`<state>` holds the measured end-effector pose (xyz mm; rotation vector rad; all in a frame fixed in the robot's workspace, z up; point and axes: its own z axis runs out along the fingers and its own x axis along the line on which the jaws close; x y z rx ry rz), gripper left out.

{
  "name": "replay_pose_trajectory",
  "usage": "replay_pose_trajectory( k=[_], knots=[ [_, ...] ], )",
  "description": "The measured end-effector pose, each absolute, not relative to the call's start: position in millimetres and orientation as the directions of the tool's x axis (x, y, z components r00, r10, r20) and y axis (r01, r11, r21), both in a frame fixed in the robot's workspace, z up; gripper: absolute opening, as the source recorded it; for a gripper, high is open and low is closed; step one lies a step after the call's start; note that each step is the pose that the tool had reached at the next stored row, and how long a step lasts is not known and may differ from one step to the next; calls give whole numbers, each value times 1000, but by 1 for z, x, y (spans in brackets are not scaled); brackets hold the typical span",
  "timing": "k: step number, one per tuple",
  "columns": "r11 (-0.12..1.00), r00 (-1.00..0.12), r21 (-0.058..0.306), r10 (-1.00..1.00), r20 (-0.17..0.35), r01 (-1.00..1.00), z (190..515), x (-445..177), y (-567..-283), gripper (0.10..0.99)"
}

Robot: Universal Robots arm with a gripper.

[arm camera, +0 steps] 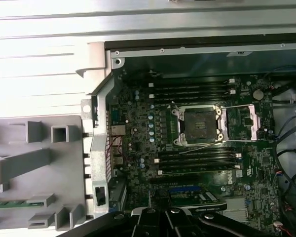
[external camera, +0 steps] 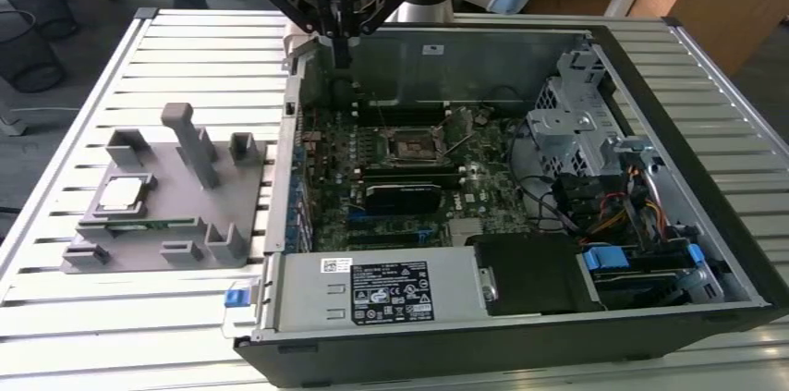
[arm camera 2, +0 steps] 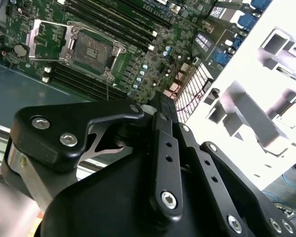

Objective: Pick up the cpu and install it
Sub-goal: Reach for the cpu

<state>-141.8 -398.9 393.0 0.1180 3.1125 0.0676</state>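
The cpu [external camera: 120,193], a small silvery square chip, lies flat in a recess of the grey holder block [external camera: 166,225] at the exterior view's left, outside the computer case. My gripper [external camera: 339,51] hangs above the case's far left corner, well away from the cpu. Its fingers look shut and hold nothing, meeting at a tip [arm camera 2: 160,102] in the second wrist view. The motherboard's cpu socket [external camera: 411,144] [arm camera 2: 91,49] [arm camera: 200,126] stands open and bare, with its metal load plate [arm camera: 242,123] flipped aside.
The open computer case [external camera: 690,77] holds memory slots [arm camera: 192,89], a grey power supply [external camera: 376,289] and drive cages with cables [external camera: 592,178]. A green memory stick [external camera: 139,224] lies in the holder block, which has upright posts [external camera: 185,137]. Everything rests on a slatted metal table [external camera: 198,58].
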Motion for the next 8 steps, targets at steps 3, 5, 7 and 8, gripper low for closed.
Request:
replay_pose_trajectory(
  k=[3,5,7,8],
  knots=[
    [996,-997,44,76,-24,75,393,-144,-399,106],
    [996,-997,44,76,-24,75,393,-145,-399,106],
    [996,-997,44,76,-24,75,393,-147,-399,106],
    [996,-997,44,76,-24,75,393,-148,-399,106]
  ],
)
